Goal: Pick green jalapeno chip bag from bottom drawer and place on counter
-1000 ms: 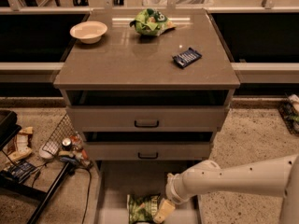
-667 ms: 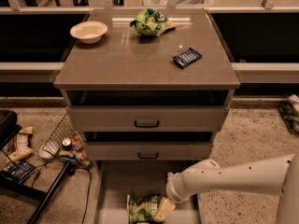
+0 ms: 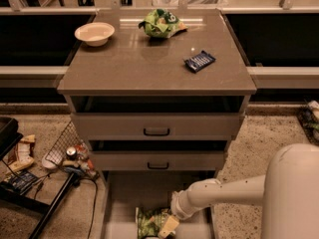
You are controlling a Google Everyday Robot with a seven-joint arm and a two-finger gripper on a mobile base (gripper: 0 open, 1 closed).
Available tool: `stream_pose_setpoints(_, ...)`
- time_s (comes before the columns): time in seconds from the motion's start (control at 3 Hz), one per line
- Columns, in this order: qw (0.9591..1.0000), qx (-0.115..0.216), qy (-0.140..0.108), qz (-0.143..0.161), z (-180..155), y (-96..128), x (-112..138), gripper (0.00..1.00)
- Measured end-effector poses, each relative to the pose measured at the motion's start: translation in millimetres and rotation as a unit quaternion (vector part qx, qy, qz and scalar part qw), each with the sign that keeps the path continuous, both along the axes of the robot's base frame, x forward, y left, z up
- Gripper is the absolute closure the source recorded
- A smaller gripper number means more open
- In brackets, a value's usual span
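The gripper (image 3: 168,226), down in the bottom drawer (image 3: 149,195) right at the green jalapeno chip bag (image 3: 148,223), is showing pale cream, and the arm (image 3: 234,190) behind it is gleaming off-white. The bag is showing pale yellow-green with whitish and dark patches. The drawer floor is reading plain grey-brown, and the counter (image 3: 139,73) is shining the same shade. Up there, a cream bowl (image 3: 94,33), a brighter green bag (image 3: 160,24) with an orange corner and a dark blue packet (image 3: 200,61) are catching the light. Black handles (image 3: 156,132) are standing out below.

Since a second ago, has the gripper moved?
Yes, slightly. The gripper has shifted left and lower against the bottom drawer, ending closer over the green jalapeno chip bag.
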State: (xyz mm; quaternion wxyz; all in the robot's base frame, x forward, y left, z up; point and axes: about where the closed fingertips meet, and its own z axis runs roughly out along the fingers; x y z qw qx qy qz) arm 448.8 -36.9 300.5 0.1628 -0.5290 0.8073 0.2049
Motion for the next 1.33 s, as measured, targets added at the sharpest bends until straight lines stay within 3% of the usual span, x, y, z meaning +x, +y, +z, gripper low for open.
stream_pose_setpoints(0.33,0.999,0.042,-0.004,-0.016,-53.6,9.5,15.1,0.0)
stream_pose_setpoints(0.67,0.9966,0.078,0.003,-0.029,-108.9,19.6,13.2,0.0)
stream_pose_setpoints(1.0,0.9943,0.097,0.021,-0.038,-155.1,29.5,0.2,0.09)
stream_pose_setpoints(1.33,0.9919,0.113,0.04,-0.043,-186.9,39.0,-14.6,0.3)
